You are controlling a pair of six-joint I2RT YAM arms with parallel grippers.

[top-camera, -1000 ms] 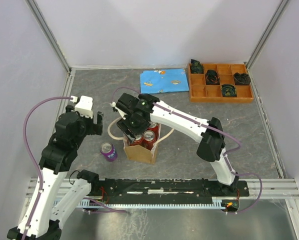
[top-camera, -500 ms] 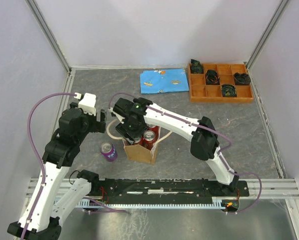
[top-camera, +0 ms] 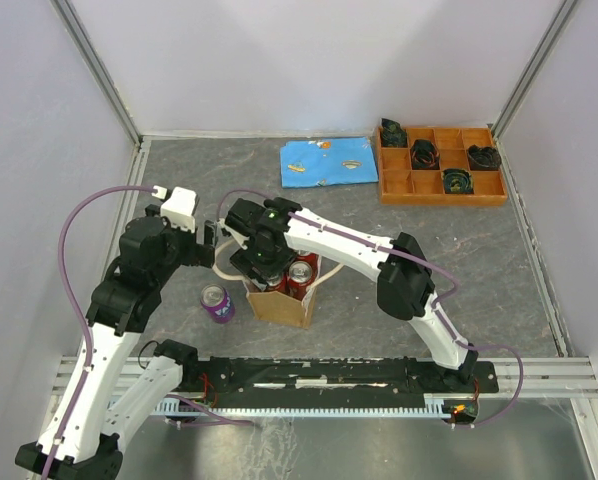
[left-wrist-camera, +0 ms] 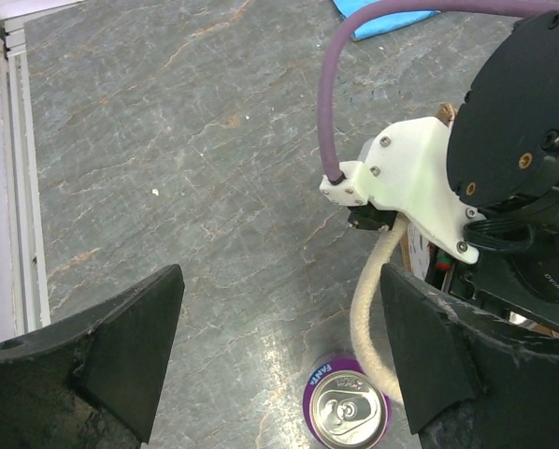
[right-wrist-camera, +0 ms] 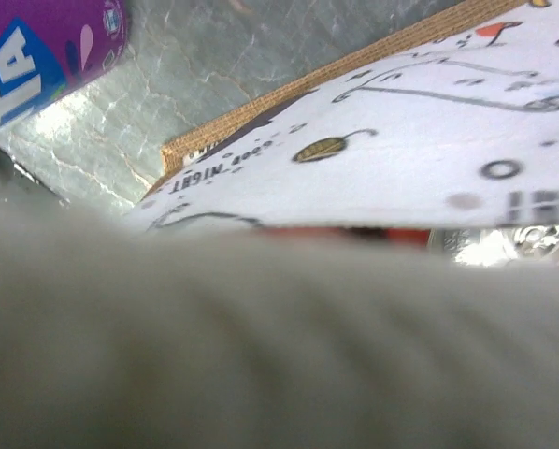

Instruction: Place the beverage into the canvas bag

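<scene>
The canvas bag (top-camera: 279, 305) stands upright at the table's middle, with red cans (top-camera: 301, 271) inside. A purple can (top-camera: 216, 302) stands on the table just left of it, also in the left wrist view (left-wrist-camera: 347, 412) and the right wrist view (right-wrist-camera: 46, 47). My left gripper (top-camera: 207, 243) is open and empty, above and behind the purple can (left-wrist-camera: 279, 313). My right gripper (top-camera: 251, 262) is low over the bag's left rim. The cream handle (right-wrist-camera: 279, 346) fills its camera and hides its fingers. The handle loops out left (left-wrist-camera: 368, 309). The bag's printed face (right-wrist-camera: 401, 159) shows close.
A blue cloth (top-camera: 329, 161) lies at the back, its corner in the left wrist view (left-wrist-camera: 382, 19). A wooden compartment tray (top-camera: 444, 198) with dark items sits at the back right. A metal rail (left-wrist-camera: 18, 187) borders the table's left side.
My left gripper has moved right, closer to the bag's handle and my right wrist. My right gripper has moved lower over the bag's left rim. The purple can has not moved.
</scene>
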